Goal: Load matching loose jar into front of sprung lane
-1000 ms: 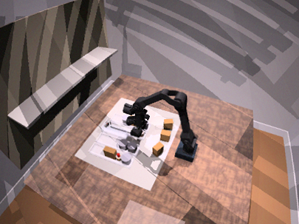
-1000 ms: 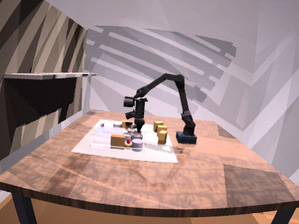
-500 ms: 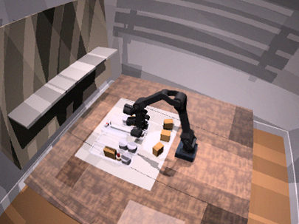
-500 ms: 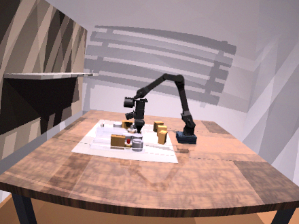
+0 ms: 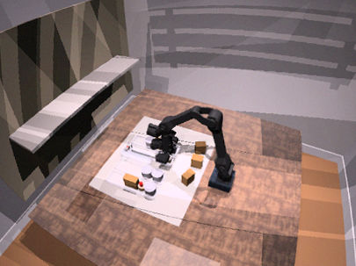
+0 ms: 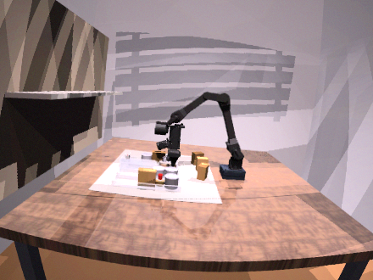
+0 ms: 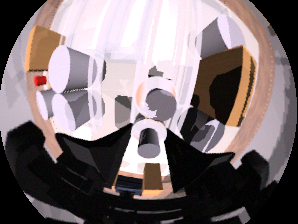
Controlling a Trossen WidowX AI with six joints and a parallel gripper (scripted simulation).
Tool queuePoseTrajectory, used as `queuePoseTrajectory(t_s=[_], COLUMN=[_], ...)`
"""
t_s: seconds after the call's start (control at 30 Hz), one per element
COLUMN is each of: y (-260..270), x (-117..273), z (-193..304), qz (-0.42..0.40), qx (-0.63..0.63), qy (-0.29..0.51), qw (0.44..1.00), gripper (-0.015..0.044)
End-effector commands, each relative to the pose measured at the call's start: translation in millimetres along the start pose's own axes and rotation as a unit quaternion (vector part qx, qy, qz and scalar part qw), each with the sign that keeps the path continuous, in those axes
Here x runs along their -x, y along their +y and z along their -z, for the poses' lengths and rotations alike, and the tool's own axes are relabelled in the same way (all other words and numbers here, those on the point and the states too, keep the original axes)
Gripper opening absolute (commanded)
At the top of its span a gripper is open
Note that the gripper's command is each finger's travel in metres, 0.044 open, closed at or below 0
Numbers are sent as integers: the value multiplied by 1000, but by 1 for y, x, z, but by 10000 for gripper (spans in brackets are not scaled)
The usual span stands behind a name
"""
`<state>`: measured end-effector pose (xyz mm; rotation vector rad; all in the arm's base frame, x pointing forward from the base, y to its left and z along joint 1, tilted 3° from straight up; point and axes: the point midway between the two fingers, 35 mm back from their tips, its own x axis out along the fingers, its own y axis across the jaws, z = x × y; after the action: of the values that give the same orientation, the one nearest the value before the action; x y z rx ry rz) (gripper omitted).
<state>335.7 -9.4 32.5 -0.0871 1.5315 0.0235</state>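
My gripper (image 7: 148, 128) (image 6: 173, 165) is shut on a small jar with a grey round top (image 7: 149, 150), which stands upright between the fingertips. In the wrist view a second grey-topped jar (image 7: 162, 105) stands straight ahead of it, in line, between the clear walls of the sprung lane. The two jars look close together; whether they touch cannot be told. The gripper is low at the lane's front end in the top and exterior views, and the arm hides most of the lane there. The held jar's bottom, the front stop and the pusher plate cannot be made out clearly.
Left of the lane in the wrist view are wide grey jars (image 7: 60, 69) (image 5: 157, 176), an orange box (image 7: 44, 50) (image 5: 131, 180) and a red-topped item (image 7: 40, 80) (image 5: 141, 184). A brown box (image 7: 240, 85) stands close on the right. Orange blocks (image 5: 196, 161) (image 6: 203, 171) stand near the arm's base.
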Motion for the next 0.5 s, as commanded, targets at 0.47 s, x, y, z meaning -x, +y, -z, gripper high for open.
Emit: queuePoseTrajectory(t_s=[0.47], y=[-1], x=[0], z=[1], qz=[1], qx=[0], qy=[-5], qw=[1000], gripper=[0])
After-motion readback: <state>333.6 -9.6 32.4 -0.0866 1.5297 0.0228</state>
